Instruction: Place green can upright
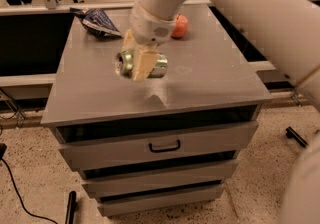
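Observation:
The green can point(156, 66) lies on its side, silver top facing left toward the camera. My gripper point(136, 59) comes down from the white arm above and is shut on the can, its tan fingers point(142, 66) clamped across the can's middle. The can is lifted a little above the grey cabinet top point(210, 75), near its middle.
An apple point(180, 26) sits on the cabinet top behind the gripper. A blue crumpled bag point(96, 20) lies at the back left corner. Drawers with a handle point(164, 146) face the front. The big white arm fills the upper right.

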